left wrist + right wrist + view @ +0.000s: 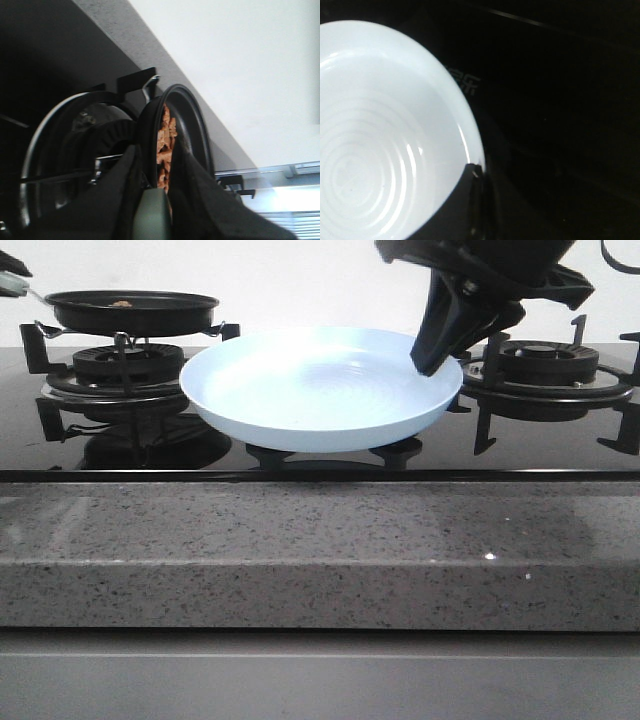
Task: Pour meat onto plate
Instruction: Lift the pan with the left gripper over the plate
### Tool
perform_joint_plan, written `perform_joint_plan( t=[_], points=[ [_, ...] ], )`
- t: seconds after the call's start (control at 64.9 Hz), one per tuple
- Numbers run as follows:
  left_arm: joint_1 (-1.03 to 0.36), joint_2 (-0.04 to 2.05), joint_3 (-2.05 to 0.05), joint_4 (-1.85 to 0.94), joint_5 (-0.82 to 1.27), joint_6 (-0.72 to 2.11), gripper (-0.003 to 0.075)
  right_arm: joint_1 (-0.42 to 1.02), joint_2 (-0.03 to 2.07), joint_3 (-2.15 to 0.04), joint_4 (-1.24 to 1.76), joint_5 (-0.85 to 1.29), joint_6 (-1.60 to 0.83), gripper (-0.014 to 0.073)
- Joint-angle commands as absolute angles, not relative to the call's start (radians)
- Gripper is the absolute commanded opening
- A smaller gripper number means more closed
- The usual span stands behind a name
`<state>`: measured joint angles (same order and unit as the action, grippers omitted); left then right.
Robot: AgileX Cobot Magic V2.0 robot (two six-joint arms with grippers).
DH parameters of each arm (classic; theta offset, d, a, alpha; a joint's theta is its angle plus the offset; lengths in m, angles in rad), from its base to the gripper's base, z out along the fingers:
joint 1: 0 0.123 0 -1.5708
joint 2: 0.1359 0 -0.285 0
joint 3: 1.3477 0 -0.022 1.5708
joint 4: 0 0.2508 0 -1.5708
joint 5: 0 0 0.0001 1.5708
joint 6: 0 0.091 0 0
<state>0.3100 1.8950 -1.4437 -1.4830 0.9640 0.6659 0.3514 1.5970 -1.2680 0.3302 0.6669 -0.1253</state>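
Note:
The pale blue-white plate (320, 390) is held tilted toward the front over the middle of the hob. My right gripper (432, 362) is shut on its right rim. In the right wrist view the plate (380, 140) is bare and the gripper (479, 172) pinches its edge. The black frying pan (130, 308) is level just above the left burner. A little of the meat (122, 304) shows over its rim. In the left wrist view my left gripper (159, 160) is shut on the pan's grey-green handle (152, 215). The orange-brown meat (165, 137) lies heaped inside the pan (192, 125).
The left burner with its grate (125, 365) is under the pan and the right burner (548, 362) is behind my right arm. The black glass hob (560, 450) meets a grey speckled stone counter edge (320, 540) in front. A pale wall is behind.

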Motion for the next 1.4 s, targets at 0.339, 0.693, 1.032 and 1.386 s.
perform_joint_plan(
  t=[0.339, 0.693, 1.032, 1.386],
  points=[
    [0.340, 1.770, -1.477, -1.631, 1.072, 0.731, -0.0020, 0.350, 1.566, -1.292, 0.334, 0.629, -0.137, -0.0119],
    [0.342, 1.577, -1.398, -1.641, 1.046, 0.803, -0.0020, 0.350, 1.566, -1.292, 0.334, 0.629, -0.137, -0.0119],
    [0.292, 1.366, -1.156, -1.657, 1.042, 0.917, -0.0020, 0.350, 1.566, -1.292, 0.334, 0.629, -0.137, -0.0119],
    [0.066, 1.253, -1.084, -1.651, 0.907, 1.089, -0.0020, 0.350, 1.566, -1.292, 0.334, 0.629, -0.137, -0.0119]
  ],
)
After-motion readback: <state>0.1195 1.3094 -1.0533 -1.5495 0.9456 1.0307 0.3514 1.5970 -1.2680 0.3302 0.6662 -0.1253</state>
